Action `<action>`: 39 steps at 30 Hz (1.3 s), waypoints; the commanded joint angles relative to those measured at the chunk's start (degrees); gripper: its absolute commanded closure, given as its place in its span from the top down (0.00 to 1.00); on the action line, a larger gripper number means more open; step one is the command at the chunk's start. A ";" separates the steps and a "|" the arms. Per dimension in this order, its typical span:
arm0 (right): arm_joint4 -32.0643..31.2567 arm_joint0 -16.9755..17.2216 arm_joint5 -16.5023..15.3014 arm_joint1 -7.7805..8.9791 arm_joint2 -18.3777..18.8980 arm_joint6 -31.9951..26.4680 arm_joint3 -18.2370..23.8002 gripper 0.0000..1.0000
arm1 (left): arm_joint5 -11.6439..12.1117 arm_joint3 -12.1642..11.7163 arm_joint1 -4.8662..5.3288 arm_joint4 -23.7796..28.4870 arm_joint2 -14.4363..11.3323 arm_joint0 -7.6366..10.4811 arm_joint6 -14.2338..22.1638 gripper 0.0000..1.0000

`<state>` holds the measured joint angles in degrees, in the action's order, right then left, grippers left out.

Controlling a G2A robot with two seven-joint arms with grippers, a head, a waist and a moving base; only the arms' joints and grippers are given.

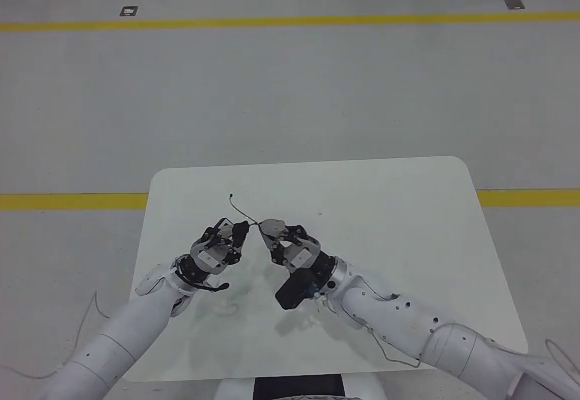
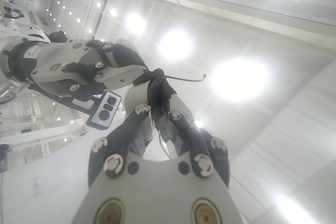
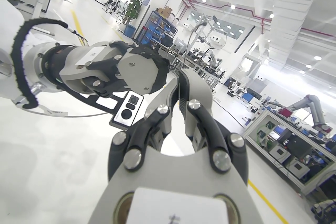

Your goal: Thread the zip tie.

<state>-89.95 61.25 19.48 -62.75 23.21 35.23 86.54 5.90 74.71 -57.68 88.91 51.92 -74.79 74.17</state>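
Over the far half of the white table, left of its middle, the two grippers meet tip to tip. The left gripper comes in from the left and the right gripper from the right, with their fingertips touching or very nearly so. Both point upward and away from the robot. The zip tie is a thin dark strand held at that meeting point. Its free length runs from the fingertips away from the robot and to the left, above the table, in a gentle curve that ends in a small tip. The left gripper is closed. In its wrist view the black-covered fingertips are pressed together, and a thin strand runs between them back toward the palm. The free length leaves the tips sideways. The right gripper is also closed. In its wrist view the fingers lie flat against each other with a thin strand pinched in the seam, and the tie rises from the tips in a long curve. The left wrist view shows the right gripper's dark tip lying against the left fingertips just where the strand comes out. The junction itself is hidden by the black fingertip covering, so it cannot be told whether the tail has entered the head. On the floor to either side of the table runs a yellow line.
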 commanded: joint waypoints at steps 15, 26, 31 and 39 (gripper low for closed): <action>0.00 1.85 0.00 0.59 2.77 -1.13 -1.04 0.00 | 0.00 0.00 0.00 0.00 0.00 0.00 0.00 0.00; 0.00 2.61 0.00 1.26 3.84 -1.42 -0.75 0.00 | 0.00 0.00 0.00 0.00 0.00 0.00 0.00 0.00; 0.00 2.78 0.00 1.46 3.95 -1.67 -0.60 0.00 | 0.00 0.00 0.00 0.00 0.00 0.00 0.00 0.00; 0.00 3.06 0.00 1.72 4.20 -1.96 -0.54 0.00 | 0.00 0.00 0.00 0.00 0.00 0.00 0.00 0.00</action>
<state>-89.95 64.25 19.48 -61.06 27.33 33.30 85.99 5.90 74.71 -57.68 88.91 51.92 -74.79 74.17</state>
